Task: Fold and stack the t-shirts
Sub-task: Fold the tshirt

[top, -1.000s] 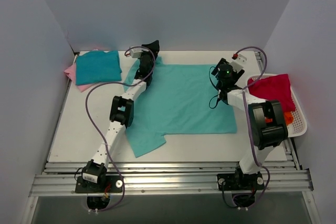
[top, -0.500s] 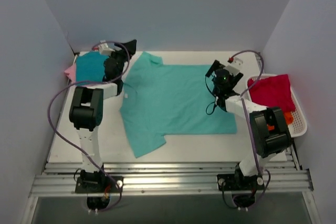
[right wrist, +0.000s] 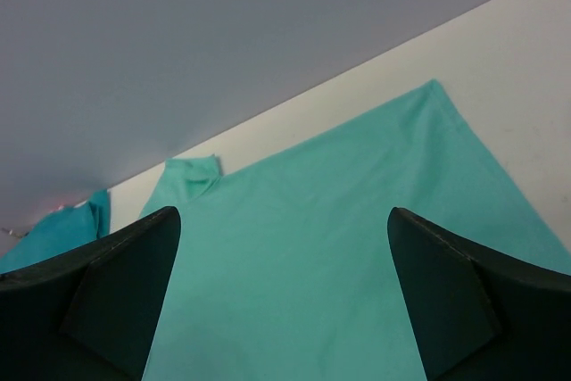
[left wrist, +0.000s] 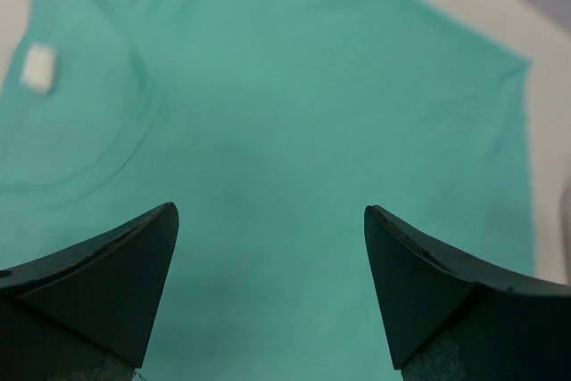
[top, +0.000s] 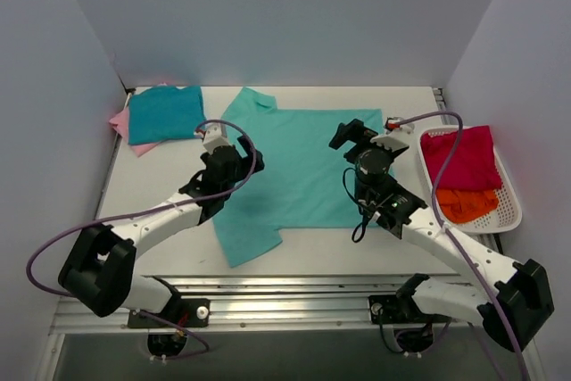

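White table (top: 330,252) bears mint tee (top: 303,162), tag (left wrist: 38,67) blurred; left claw (left wrist: 269,216) and right claw (right wrist: 283,213) gape above it.

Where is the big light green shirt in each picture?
Top view: the light green shirt lies spread out in the middle.
Left wrist: the shirt fills nearly the whole picture.
Right wrist: the shirt fills the lower half.
Shared landmark: the white table around it.

1. A spread t-shirt (top: 308,167) is lying flat on the middle of the table (top: 143,176).
2. Folded t-shirts (top: 163,114) are sitting stacked at the far left corner.
3. A basket (top: 512,205) is standing at the right edge, holding one bundled t-shirt (top: 459,156) behind another (top: 464,203).
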